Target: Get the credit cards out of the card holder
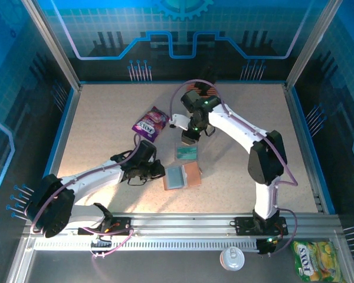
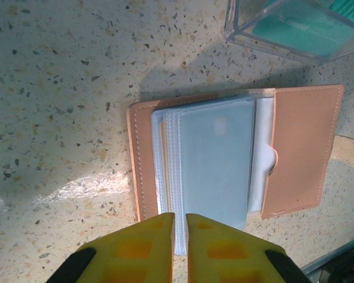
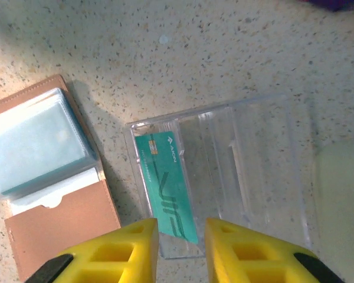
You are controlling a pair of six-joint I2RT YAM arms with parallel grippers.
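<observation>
Leather card holder [image 1: 192, 174] lies open and flat near the middle of the bench [image 1: 106, 118], its stack of pale grey-blue pockets facing up and a tan flap folded over one end. Whether any pocket has a card inside cannot be told.

Just beyond it, towards the far side of the bench, sits a clear case [image 1: 187, 152]. One teal card [image 3: 165, 183] lies flat in the case's end compartment, the one nearest the card holder. The case's other compartments look bare.

The left hand [image 2: 180, 219] is at the near edge of the pockets, with its yellow fingers drawn almost together and only a thin slit between them. The pockets' edge runs under the tips, and it cannot be told whether they pinch it.

The right hand [image 3: 182, 227] hangs over the clear case with its fingers apart. The near end of the card shows in the gap between them, and neither finger visibly touches it.

A purple packet [image 1: 151, 122] lies to the left of the case, well apart from both hands.
</observation>
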